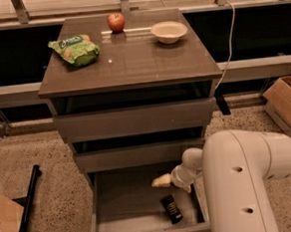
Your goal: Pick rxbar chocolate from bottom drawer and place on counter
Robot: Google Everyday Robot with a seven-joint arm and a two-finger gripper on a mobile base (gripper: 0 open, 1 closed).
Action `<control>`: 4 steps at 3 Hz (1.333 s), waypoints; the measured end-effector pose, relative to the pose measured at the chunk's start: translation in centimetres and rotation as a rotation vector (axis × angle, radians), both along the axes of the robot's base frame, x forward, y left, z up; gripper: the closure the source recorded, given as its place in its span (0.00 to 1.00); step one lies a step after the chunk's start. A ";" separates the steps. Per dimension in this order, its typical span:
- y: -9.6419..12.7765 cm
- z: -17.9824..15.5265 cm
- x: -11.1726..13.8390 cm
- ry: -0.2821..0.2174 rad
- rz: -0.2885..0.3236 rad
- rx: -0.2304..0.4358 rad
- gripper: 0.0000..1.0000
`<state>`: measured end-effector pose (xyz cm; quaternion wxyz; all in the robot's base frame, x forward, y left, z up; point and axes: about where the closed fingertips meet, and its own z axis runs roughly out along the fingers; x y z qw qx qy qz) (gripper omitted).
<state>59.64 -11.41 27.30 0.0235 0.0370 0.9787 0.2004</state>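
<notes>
The rxbar chocolate point(171, 209), a small black bar, lies flat in the right front part of the open bottom drawer point(122, 209). My gripper point(161, 180) hangs over the drawer's right middle, a little above and behind the bar, pointing mostly down, not touching it. My white arm point(250, 180) fills the lower right and hides the drawer's right edge. The counter point(131, 59) is the glossy top of the cabinet.
On the counter lie a green chip bag point(75, 49) at left, a red apple point(116, 21) at the back and a white bowl point(168, 31) at right. Two upper drawers point(135, 118) stand slightly open. A cardboard box point(287, 103) is on the floor at right.
</notes>
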 end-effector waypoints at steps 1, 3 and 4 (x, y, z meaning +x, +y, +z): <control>0.1 -0.6 0.1 0.004 -0.004 0.003 0.00; 3.2 -6.1 0.8 0.098 -0.041 0.060 0.00; 3.9 -9.9 0.3 0.184 -0.069 0.052 0.00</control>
